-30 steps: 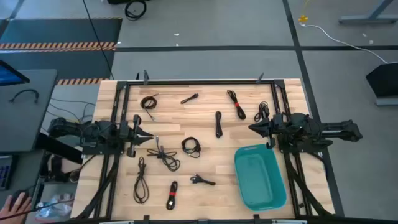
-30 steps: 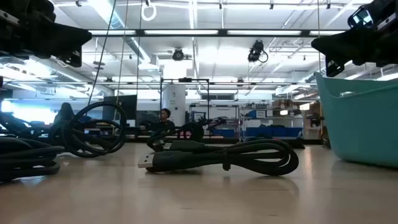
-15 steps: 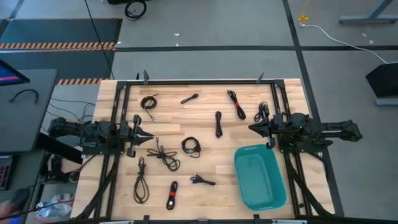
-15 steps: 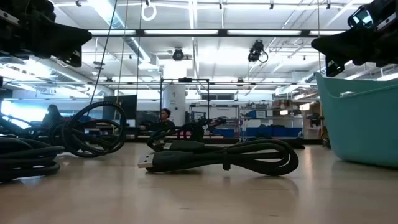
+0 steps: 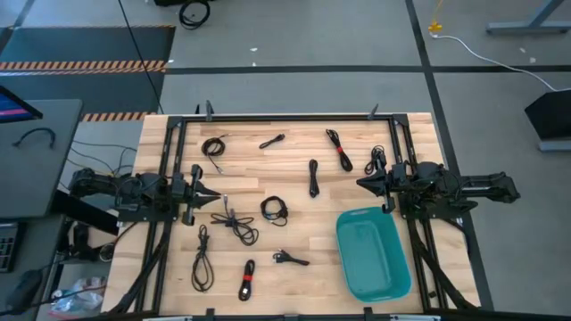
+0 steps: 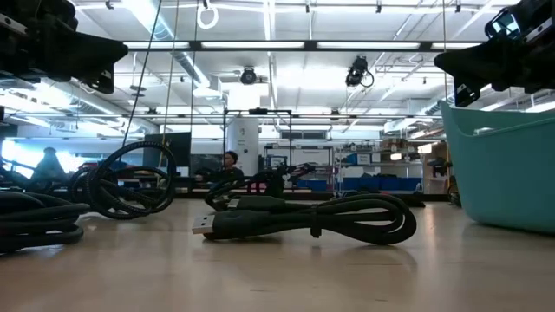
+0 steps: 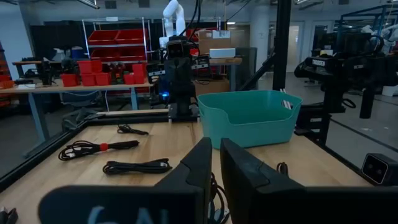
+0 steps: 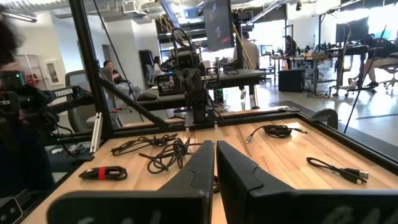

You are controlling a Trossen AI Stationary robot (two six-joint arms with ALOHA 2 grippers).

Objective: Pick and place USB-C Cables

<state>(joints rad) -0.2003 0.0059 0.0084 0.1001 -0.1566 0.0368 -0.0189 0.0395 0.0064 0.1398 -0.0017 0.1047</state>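
Two arms hover over a wooden desk (image 5: 294, 209) before any pick is under way. The left end effector (image 5: 217, 196), at nine o'clock, and the right end effector (image 5: 360, 184), at three o'clock, both have fingers nearly together and hold nothing. The USB-C cables (image 5: 275, 209) lie scattered from centre to twelve and seven o'clock; the teal tub (image 5: 372, 252) at five o'clock looks empty. The next move likely calls for opening over a nearby bundle.
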